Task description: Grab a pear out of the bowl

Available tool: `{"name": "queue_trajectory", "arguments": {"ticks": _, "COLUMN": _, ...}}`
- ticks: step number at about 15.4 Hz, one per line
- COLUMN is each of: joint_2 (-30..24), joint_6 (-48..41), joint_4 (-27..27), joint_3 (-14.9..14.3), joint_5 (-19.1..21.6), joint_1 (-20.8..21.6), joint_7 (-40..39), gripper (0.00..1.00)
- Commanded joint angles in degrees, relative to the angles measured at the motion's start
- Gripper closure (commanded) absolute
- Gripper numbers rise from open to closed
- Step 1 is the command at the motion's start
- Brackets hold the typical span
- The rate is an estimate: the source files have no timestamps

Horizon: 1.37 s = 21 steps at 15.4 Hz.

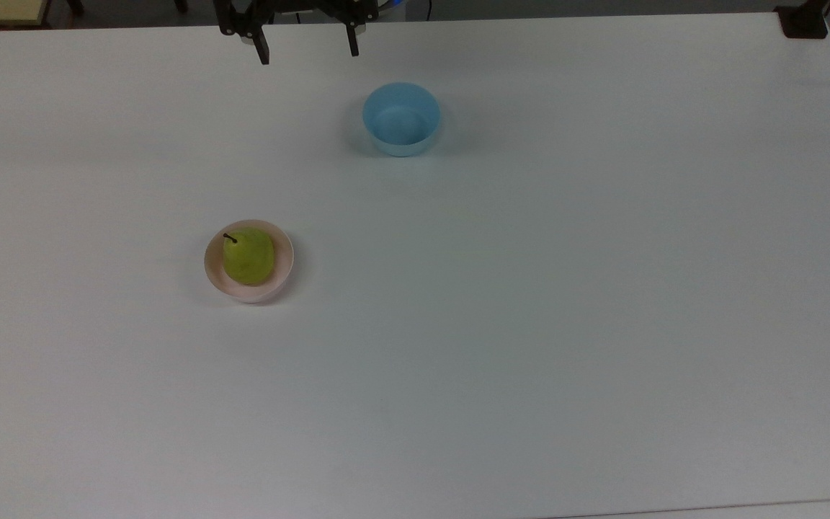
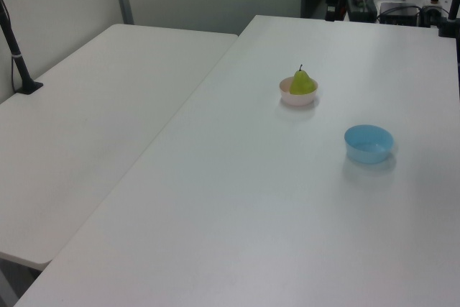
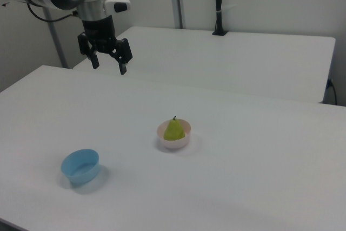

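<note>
Pear (image 1: pixel 248 256) in bowl (image 1: pixel 283 268); tool (image 1: pixel 308 52) high, fingers spread, pointing down.

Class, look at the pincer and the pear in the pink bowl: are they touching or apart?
Apart. In the right view the open pincer hangs in the air well away from the pear, which sits in the pink bowl.

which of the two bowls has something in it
The pale pink bowl: a yellow-green pear sits in it, stem up. The light blue bowl, closer to the open gripper in the top view, holds nothing.
</note>
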Motion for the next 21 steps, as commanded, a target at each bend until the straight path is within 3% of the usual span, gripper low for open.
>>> {"name": "queue_trajectory", "arguments": {"ticks": 1, "joint_2": -1.75, "joint_6": 1.51, "joint_4": -2.23, "joint_3": -0.05, "joint_5": 0.4, "joint_1": 0.67, "joint_7": 1.38, "gripper": 0.0}}
{"name": "queue_trajectory", "arguments": {"ticks": 11, "joint_2": -1.66, "joint_6": 0.89, "joint_4": -2.23, "joint_3": -0.13, "joint_5": 0.31, "joint_1": 0.23, "joint_7": 0.07, "gripper": 0.0}}
{"name": "queue_trajectory", "arguments": {"ticks": 16, "joint_2": 0.62, "joint_6": 0.89, "joint_4": -1.79, "joint_3": -0.05, "joint_5": -0.48, "joint_1": -3.1, "joint_7": -21.35, "gripper": 0.0}}
{"name": "queue_trajectory", "arguments": {"ticks": 21, "joint_2": 8.34, "joint_6": 1.77, "joint_4": 3.84, "joint_3": 0.04, "joint_5": -4.17, "joint_1": -6.8, "joint_7": -21.74, "gripper": 0.0}}
